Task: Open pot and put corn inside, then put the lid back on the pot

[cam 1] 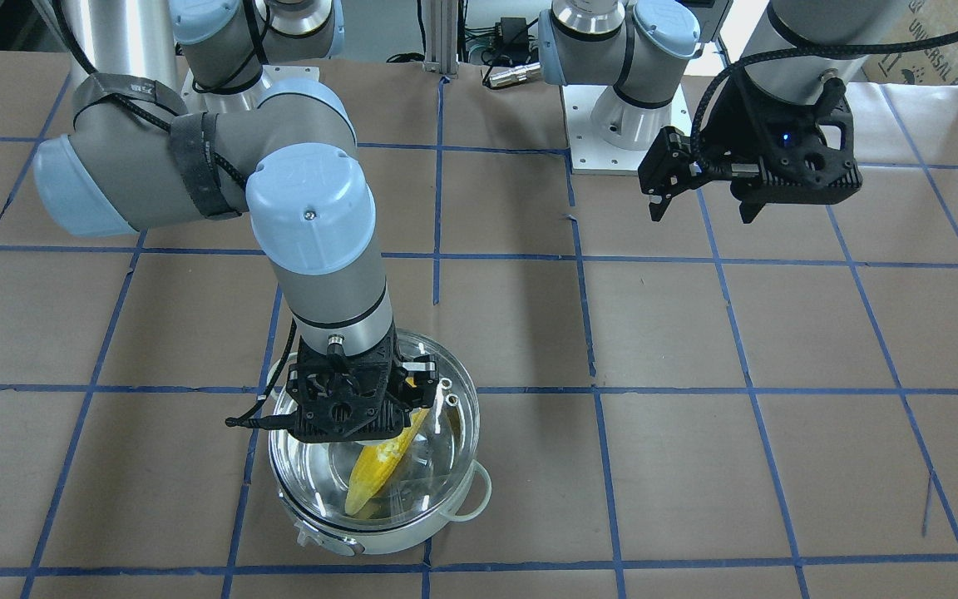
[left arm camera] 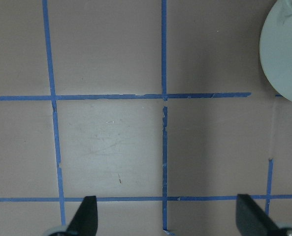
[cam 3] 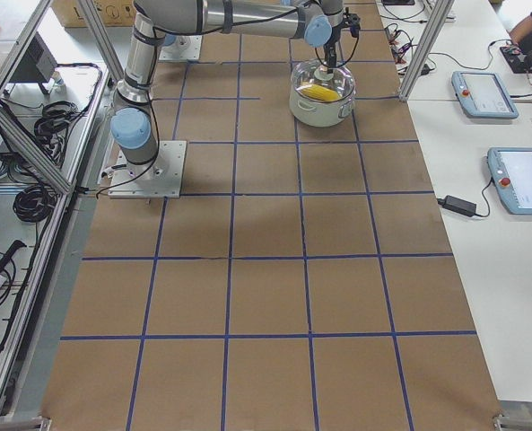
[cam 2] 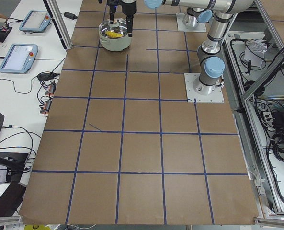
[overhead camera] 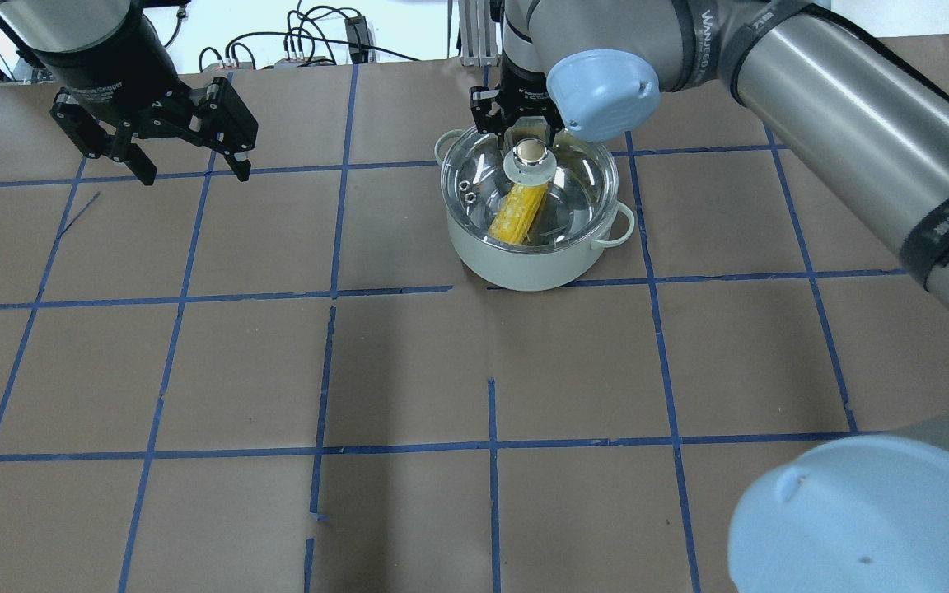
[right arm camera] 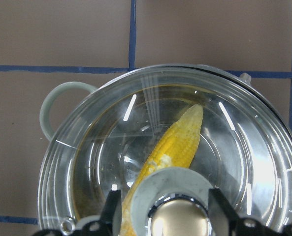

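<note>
The pale pot [overhead camera: 524, 263] stands at the table's far middle with the clear glass lid [overhead camera: 582, 189] seated on it. The yellow corn [overhead camera: 516, 216] lies slanted inside, seen through the glass. My right gripper [overhead camera: 520, 136] hangs straight over the lid. In the right wrist view its fingers [right arm camera: 112, 209] straddle the beige knob [right arm camera: 178, 219] with a small gap on each side, so it is open. The corn [right arm camera: 180, 142] and lid [right arm camera: 249, 162] fill that view. My left gripper [overhead camera: 186, 169] is open and empty, high over the far left.
Brown paper with blue tape grid lines covers the table [overhead camera: 409, 371]. The right arm's elbow [overhead camera: 862, 519] looms at the near right of the overhead view. The pot's edge [left arm camera: 278, 54] shows in the left wrist view. Arm bases and cables [cam 1: 629, 133] stand at the robot's side.
</note>
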`<state>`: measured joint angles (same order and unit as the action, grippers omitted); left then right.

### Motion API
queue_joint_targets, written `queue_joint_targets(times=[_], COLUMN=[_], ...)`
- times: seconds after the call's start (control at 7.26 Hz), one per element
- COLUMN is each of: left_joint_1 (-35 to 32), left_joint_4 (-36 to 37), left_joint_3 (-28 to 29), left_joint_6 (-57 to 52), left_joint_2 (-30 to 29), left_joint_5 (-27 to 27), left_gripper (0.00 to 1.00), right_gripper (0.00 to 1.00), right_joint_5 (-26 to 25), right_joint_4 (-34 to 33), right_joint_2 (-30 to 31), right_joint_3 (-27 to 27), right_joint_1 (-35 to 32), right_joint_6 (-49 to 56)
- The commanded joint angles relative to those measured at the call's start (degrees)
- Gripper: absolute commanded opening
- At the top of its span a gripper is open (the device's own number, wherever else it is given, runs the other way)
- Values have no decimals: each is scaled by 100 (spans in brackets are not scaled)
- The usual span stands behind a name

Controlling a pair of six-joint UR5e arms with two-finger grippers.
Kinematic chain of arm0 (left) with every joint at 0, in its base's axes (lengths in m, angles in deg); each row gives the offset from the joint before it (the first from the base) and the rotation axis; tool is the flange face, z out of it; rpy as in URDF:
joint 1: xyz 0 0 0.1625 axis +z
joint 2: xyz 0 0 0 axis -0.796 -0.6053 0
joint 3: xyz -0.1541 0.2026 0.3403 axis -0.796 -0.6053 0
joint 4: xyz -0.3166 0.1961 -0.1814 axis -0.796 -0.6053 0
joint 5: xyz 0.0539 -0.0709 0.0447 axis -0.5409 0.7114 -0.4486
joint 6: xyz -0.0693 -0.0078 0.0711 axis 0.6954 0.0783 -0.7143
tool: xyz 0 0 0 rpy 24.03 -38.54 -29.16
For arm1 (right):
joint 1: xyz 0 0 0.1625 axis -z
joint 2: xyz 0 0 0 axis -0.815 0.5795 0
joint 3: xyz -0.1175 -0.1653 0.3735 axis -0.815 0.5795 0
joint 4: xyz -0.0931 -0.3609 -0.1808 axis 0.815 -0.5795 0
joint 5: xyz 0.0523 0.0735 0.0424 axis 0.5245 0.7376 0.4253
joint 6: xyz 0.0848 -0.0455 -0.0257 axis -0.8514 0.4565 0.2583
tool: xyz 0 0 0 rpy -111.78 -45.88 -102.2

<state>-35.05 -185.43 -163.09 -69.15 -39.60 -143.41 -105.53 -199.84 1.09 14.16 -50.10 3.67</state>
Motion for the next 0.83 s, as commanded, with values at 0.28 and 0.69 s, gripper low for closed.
queue_joint_targets(times=[0.28,0.69], left_joint_1=[0,0], left_joint_4=[0,0], left_joint_3=[6,6], left_joint_6=[9,9], left_joint_2=[0,0], left_joint_5=[9,9], left_gripper=[100,100], right_gripper=[85,88], right_joint_5=[-26,-53], right_joint_4=[689,1039], right_joint_2=[737,1447], right_joint_3=[25,-220], right_joint_1=[159,281], right_joint_6=[78,87])
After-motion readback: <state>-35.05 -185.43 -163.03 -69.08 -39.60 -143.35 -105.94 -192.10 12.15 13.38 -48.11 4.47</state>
